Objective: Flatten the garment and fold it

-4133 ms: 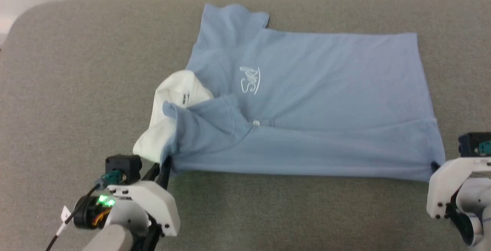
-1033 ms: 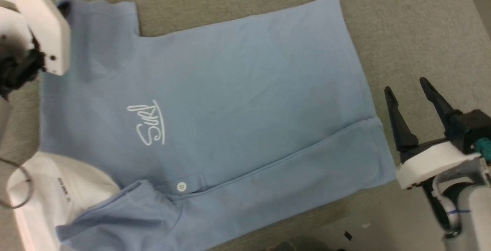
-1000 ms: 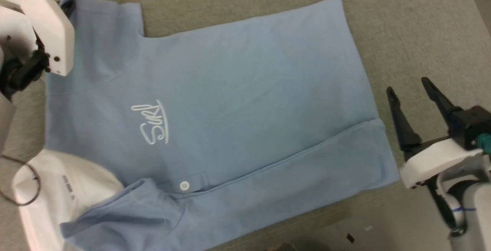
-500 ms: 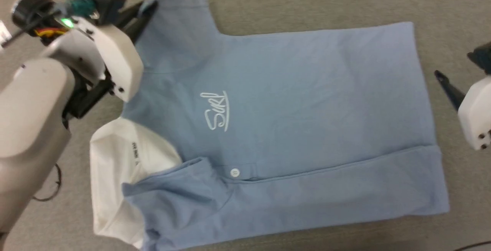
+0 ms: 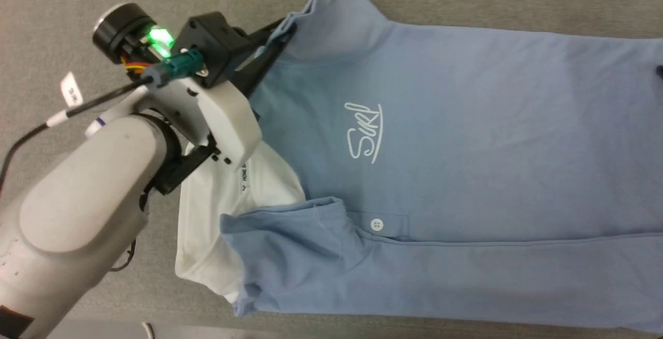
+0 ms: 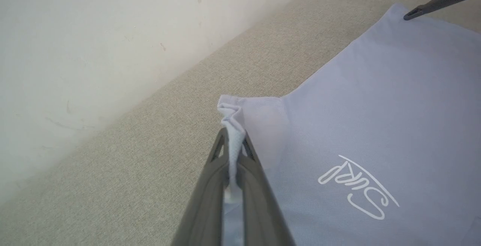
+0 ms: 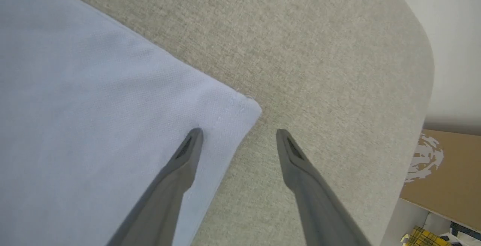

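The left gripper's [image 5: 282, 25] jaws now pinch the shirt's [image 5: 466, 121] eleven-o'clock sleeve [image 5: 336, 12], the right gripper's [image 7: 238, 135] gape over the hem corner [image 7: 240, 105]: the far fold looks next.

This looks like a bare lab or test room. A grey fabric-covered table [image 7: 338, 50] with a rounded corner stands against a scuffed white wall [image 6: 75, 50], with 1 shirt [image 5: 492, 147] spread on it. A cardboard box [image 7: 439, 178] sits past the table's edge, and a tagged cable [image 5: 31, 131] trails from the robot arm [image 5: 77, 214].
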`<state>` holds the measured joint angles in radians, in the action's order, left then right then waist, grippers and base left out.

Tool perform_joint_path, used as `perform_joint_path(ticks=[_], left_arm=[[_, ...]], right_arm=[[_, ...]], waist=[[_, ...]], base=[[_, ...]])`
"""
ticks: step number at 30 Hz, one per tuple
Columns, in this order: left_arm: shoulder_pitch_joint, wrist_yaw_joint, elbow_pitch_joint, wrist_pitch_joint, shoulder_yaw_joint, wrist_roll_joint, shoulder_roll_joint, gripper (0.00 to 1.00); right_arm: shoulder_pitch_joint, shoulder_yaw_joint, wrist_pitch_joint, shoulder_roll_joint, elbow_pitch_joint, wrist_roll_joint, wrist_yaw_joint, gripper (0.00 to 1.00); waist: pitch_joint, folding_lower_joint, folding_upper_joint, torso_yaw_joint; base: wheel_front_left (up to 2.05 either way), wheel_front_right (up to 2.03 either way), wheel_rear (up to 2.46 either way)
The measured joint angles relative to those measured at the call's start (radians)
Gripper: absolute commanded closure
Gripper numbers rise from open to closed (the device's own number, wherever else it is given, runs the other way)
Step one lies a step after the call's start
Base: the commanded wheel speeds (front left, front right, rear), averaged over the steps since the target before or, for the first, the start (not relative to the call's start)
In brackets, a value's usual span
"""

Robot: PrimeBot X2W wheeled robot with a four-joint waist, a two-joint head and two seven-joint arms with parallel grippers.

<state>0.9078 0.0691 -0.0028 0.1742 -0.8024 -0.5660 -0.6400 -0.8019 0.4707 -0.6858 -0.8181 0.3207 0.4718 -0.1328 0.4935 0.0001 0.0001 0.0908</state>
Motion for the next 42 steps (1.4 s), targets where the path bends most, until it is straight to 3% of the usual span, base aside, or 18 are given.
perform_joint_path(ticks=[6,8,9,17,22,27,38,42], left_arm=[[0.000,-0.003,-0.013,-0.015,-0.012,0.008,0.020,1.00],[0.000,-0.008,-0.006,-0.023,-0.012,0.008,0.024,1.00],[0.000,-0.009,-0.001,-0.029,-0.011,0.008,0.025,1.00],[-0.040,-0.039,0.063,-0.101,0.009,0.000,0.022,1.00],[-0.092,-0.055,0.086,-0.137,0.019,-0.012,0.006,1.00],[-0.168,-0.081,0.073,-0.145,0.019,-0.041,-0.010,1.00],[-0.457,-0.202,-0.107,-0.108,0.005,-0.114,-0.134,1.00],[-0.557,-0.221,-0.148,-0.086,-0.021,-0.146,-0.160,1.00]], right_arm=[[-0.051,0.078,0.012,-0.039,0.052,0.035,0.002,0.00],[-0.060,0.102,0.025,-0.055,0.053,0.055,0.002,0.95],[-0.063,0.113,0.034,-0.060,0.054,0.064,0.002,1.00],[-0.070,0.146,0.182,-0.024,0.134,0.087,0.002,1.00],[-0.037,0.131,0.285,0.015,0.157,0.095,0.001,1.00],[0.043,0.085,0.362,0.010,0.138,0.076,0.000,1.00],[0.398,-0.101,0.385,0.055,-0.025,0.027,0.000,1.00],[0.523,-0.148,0.353,0.080,-0.074,0.005,0.000,1.00]], waist=[[0.042,-0.0002,0.0000,0.047],[0.051,-0.0002,0.0000,0.058],[0.053,-0.0002,0.0000,0.062],[0.015,0.0001,0.0000,0.056],[-0.049,0.0001,0.0000,0.037],[-0.128,0.0000,0.0000,0.019],[-0.295,-0.0004,0.0000,-0.017],[-0.326,-0.0004,0.0000,-0.032]], base=[[0.00,0.00,0.00],[0.00,0.00,0.00],[0.00,0.00,0.00],[0.00,0.00,0.00],[0.00,0.00,0.00],[0.00,0.00,0.00],[0.00,0.00,0.00],[0.00,0.00,0.00]])
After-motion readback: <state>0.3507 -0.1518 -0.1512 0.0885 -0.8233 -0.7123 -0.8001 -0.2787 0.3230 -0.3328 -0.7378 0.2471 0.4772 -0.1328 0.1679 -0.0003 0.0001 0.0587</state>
